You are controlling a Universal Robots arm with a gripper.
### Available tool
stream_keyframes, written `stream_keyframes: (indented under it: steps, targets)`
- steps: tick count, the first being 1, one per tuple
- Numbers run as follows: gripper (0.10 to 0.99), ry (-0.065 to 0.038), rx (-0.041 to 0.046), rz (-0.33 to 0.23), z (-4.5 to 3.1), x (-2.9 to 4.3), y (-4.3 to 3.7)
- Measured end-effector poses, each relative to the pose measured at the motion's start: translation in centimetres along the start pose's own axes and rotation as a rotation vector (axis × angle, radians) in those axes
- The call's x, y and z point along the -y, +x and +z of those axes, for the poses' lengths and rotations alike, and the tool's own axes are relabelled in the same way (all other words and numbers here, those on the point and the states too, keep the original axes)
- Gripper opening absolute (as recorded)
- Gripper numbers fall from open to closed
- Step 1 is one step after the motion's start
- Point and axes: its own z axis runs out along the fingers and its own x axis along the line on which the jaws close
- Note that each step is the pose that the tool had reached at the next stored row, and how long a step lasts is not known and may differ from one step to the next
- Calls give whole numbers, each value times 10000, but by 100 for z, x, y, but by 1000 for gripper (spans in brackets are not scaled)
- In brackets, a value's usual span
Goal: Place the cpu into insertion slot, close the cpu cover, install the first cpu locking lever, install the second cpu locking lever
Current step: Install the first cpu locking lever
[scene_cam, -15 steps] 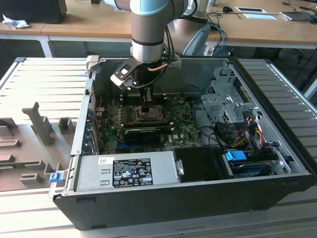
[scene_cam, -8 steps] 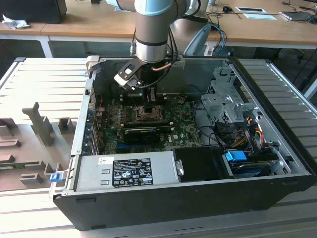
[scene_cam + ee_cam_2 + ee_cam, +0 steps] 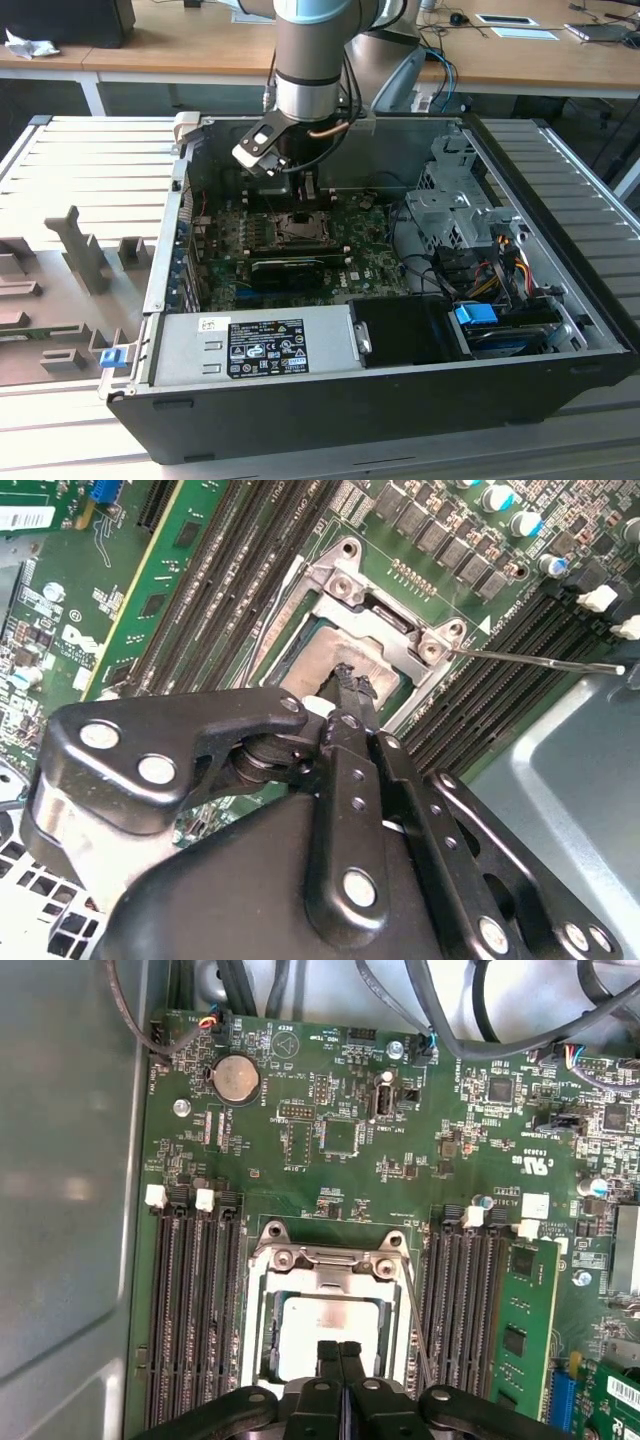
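The work surface (image 3: 90, 160) is a grey table of ribbed slats. An open black computer case (image 3: 350, 420) lies flat on it. Grey fixture blocks (image 3: 82, 250) stand on it toward the exterior view's left.

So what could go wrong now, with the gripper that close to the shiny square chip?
1. The gripper, shut, has its tips right at the cpu inside the cpu cover. Too hard a push, or a sideways slide, might scratch the chip or harm what lies under it.
2. A thin locking lever sticks out sideways over the memory slots. It might snag if the arm moves that way.
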Motion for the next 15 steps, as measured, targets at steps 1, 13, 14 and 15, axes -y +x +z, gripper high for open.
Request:
stream_keyframes:
  steps: [1, 13, 14, 15]
  targets:
    - [106, 0, 0, 0, -15, 0, -1]
    - [106, 2, 2, 5, -77, 1, -4]
    - [106, 1, 1, 5, -85, 1, -4]
    - [106, 2, 2, 5, -97, 1, -5]
